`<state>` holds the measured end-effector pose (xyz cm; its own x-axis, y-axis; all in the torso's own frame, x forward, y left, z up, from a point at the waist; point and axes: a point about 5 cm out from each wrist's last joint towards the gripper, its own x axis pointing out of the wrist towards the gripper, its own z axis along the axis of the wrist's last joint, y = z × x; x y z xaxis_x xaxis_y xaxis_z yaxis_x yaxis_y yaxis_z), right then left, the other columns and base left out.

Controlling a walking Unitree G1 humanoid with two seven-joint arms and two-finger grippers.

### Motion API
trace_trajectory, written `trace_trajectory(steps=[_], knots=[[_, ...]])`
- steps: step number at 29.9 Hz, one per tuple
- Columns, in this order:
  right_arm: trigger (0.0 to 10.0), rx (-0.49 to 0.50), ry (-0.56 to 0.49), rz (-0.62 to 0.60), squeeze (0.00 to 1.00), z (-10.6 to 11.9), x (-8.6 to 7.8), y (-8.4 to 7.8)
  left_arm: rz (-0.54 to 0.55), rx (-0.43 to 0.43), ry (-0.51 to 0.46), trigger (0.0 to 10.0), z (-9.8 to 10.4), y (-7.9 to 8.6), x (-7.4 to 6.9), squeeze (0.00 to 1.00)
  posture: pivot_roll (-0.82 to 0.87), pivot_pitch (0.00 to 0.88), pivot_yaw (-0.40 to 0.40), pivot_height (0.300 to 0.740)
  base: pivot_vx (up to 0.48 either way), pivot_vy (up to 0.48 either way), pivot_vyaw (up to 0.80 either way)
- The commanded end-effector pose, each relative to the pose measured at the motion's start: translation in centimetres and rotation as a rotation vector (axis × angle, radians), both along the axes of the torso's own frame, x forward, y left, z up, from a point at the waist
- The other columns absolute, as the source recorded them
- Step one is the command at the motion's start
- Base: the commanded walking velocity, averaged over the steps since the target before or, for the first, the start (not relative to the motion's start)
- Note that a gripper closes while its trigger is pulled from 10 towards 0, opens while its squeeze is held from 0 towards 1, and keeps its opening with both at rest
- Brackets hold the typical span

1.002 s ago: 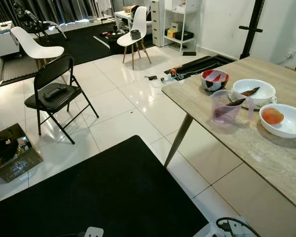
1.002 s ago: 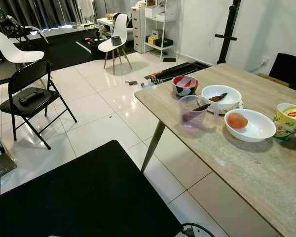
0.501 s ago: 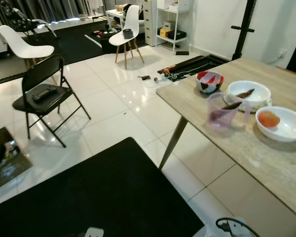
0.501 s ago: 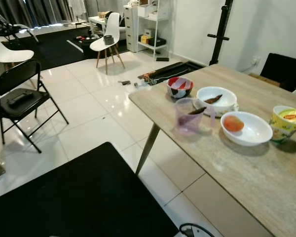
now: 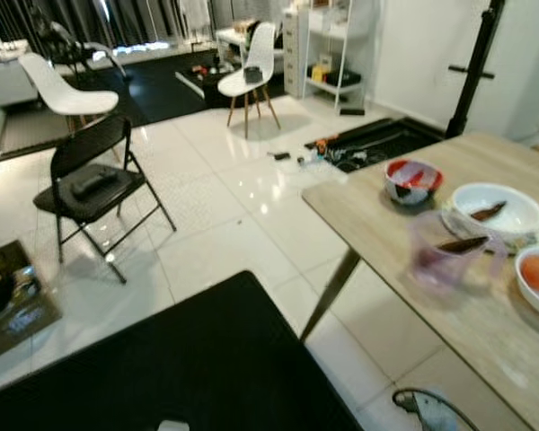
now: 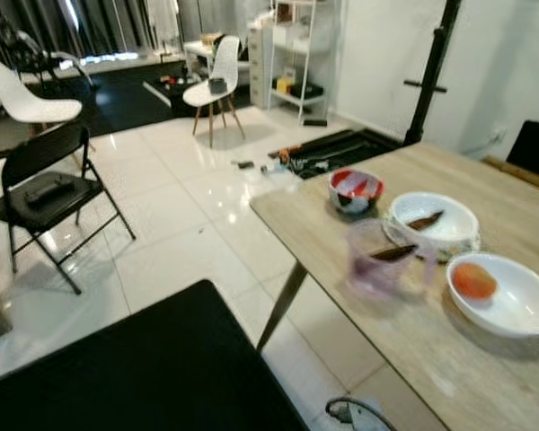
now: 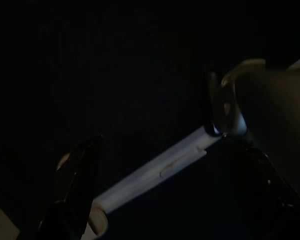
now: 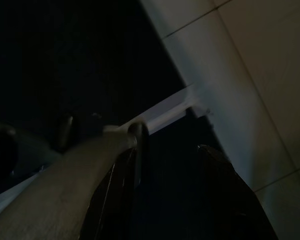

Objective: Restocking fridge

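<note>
Both my arms hung idle at my sides, low over the black mat (image 6: 153, 368). My left gripper (image 7: 155, 190) had its fingers apart on nothing; my right gripper (image 8: 160, 195) likewise. The food sat ahead to my right on the wooden table (image 6: 449, 359): a white bowl (image 6: 508, 296) holding a peach-coloured fruit (image 6: 474, 280), nearer my right arm.

White tiled floor (image 5: 216, 180); black folding chair (image 5: 94, 184); wooden table (image 6: 413, 332).
</note>
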<state>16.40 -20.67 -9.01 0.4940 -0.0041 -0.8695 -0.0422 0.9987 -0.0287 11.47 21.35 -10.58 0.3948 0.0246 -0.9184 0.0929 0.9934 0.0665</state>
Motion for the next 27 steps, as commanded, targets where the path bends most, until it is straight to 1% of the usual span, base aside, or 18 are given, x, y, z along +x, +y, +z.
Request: trace_trajectory(steps=[1,5,9,16,19,20,23,24,25,27], knots=[[10.0,-0.001,0.009,-0.013,0.00,0.0,-0.2,-0.3,-0.008,-0.003,0.000,10.0,0.0,0.1,0.0,0.00,0.02,0.000,0.058,0.740,0.000,-0.480,0.00],[10.0,0.000,0.008,-0.013,0.00,0.0,-0.2,-0.3,-0.009,-0.008,0.007,10.0,0.0,0.1,0.0,0.00,0.02,0.000,0.058,0.740,0.000,-0.469,0.00],[10.0,0.002,0.008,-0.012,0.00,0.0,-0.1,-0.2,0.013,-0.003,-0.002,10.0,0.0,0.1,0.0,0.00,0.02,0.000,0.059,0.740,0.000,0.000,0.00],[10.0,0.018,0.011,-0.004,0.00,0.0,-0.1,-0.1,0.003,0.002,-0.003,10.0,0.1,0.1,0.1,0.00,0.02,0.000,0.057,0.740,0.000,0.000,0.00],[10.0,0.066,-0.002,-0.005,0.00,0.1,0.1,0.0,0.001,0.003,-0.004,10.0,0.1,0.2,0.2,0.00,0.02,0.000,0.057,0.740,0.000,0.000,0.00],[10.0,0.066,-0.002,-0.005,0.00,0.1,0.1,0.0,0.001,0.003,-0.004,10.0,0.1,0.2,0.2,0.00,0.02,0.000,0.057,0.740,0.000,0.000,0.00],[10.0,0.170,-0.051,0.043,0.00,0.6,1.0,0.5,0.004,0.010,-0.006,10.0,0.1,0.3,0.2,0.00,0.02,0.000,0.057,0.740,0.000,0.000,0.00],[10.0,0.228,-0.075,0.079,0.00,0.9,1.6,1.1,0.006,0.013,-0.006,10.0,0.1,0.3,0.2,0.00,0.02,0.000,0.057,0.740,0.000,0.000,0.00],[10.0,0.228,-0.075,0.079,0.00,0.9,1.6,1.1,0.006,0.013,-0.006,10.0,0.1,0.3,0.2,0.00,0.02,0.000,0.057,0.740,0.000,0.000,0.00],[10.0,0.293,-0.102,0.131,0.00,1.3,2.3,1.8,0.008,0.016,-0.006,10.0,0.1,0.3,0.2,0.00,0.02,0.000,0.057,0.740,0.000,0.000,0.00]])
